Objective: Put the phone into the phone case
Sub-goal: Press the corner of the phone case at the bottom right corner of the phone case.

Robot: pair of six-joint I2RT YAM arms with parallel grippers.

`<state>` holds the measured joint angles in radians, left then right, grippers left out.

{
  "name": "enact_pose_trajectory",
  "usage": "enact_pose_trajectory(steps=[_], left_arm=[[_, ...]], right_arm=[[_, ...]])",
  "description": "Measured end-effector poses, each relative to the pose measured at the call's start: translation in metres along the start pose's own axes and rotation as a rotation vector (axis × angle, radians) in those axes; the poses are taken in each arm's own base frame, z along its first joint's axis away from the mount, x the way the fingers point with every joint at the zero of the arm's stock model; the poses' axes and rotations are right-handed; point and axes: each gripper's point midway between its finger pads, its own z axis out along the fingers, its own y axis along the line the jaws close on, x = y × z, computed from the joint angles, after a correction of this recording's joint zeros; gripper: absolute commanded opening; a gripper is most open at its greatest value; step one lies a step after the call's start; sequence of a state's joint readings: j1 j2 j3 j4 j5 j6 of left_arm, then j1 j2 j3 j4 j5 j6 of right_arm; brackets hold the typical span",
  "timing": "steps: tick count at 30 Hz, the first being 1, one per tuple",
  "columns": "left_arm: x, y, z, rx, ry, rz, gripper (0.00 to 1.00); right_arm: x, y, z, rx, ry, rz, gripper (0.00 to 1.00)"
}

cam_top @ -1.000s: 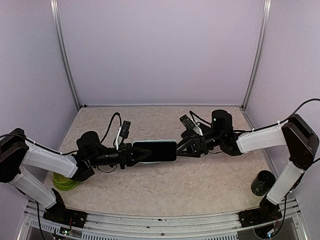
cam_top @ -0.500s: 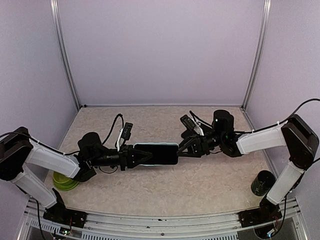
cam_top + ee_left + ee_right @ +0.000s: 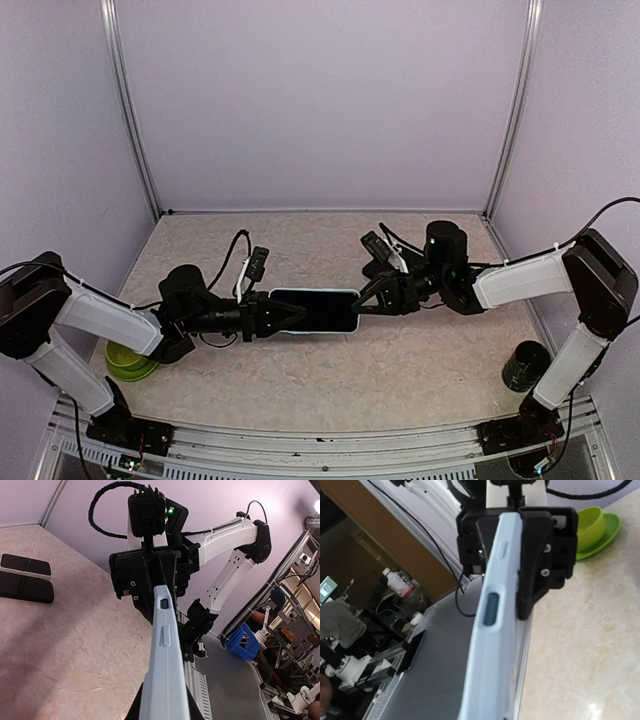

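Top view – the phone (image 3: 318,309) hangs level above the middle of the bench (image 3: 400,385), dark face to the front, with the pale phone case (image 3: 353,325) showing as a rim around it. The left gripper (image 3: 288,316) pinches its left end and the right gripper (image 3: 364,303) its right end, both pairs of fingers drawn narrow onto it. A green bowl (image 3: 126,360) sits near the front left corner and a dark can (image 3: 524,365) near the front right.

Left wrist view – the light blue edge of the case runs away from the camera, side button visible, into the right gripper's black body at the far end.

Right wrist view – the same edge, with an oval cut-out, reaches the left gripper's black block, which is clamped on the far end.
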<state>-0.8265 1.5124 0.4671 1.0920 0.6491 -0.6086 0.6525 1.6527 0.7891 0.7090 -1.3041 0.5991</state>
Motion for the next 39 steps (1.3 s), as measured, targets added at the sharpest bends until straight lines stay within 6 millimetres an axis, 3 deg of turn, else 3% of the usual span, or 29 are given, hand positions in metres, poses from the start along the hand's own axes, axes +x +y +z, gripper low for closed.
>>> enact_pose_trajectory(steps=[3,11,16,21,25,29,34,39], left_arm=[[0.001,0.003,0.000,-0.013,0.004,-0.020,0.11],[-0.004,0.017,-0.002,-0.071,-0.013,-0.037,0.12],[-0.004,0.021,-0.002,-0.094,-0.019,-0.043,0.00],[-0.004,0.023,-0.002,-0.101,-0.020,-0.043,0.00],[0.002,0.028,-0.002,-0.119,-0.004,-0.058,0.00],[0.002,0.028,-0.002,-0.118,-0.005,-0.058,0.00],[-0.001,0.025,-0.001,-0.103,-0.012,-0.049,0.00],[-0.003,0.025,-0.001,-0.105,-0.022,-0.067,0.00]], right_arm=[[0.000,-0.005,-0.001,0.022,-0.004,-0.004,0.00],[-0.009,-0.024,-0.004,0.137,-0.019,0.000,0.00],[-0.011,-0.031,-0.005,0.184,-0.022,0.011,0.00],[-0.010,-0.032,-0.006,0.193,-0.022,0.023,0.33],[-0.011,-0.031,-0.006,0.189,-0.025,0.042,0.37],[-0.012,-0.030,-0.005,0.185,-0.028,0.058,0.29],[-0.014,-0.030,-0.007,0.186,-0.034,0.069,0.01],[-0.019,-0.032,-0.009,0.197,-0.044,0.044,0.00]])
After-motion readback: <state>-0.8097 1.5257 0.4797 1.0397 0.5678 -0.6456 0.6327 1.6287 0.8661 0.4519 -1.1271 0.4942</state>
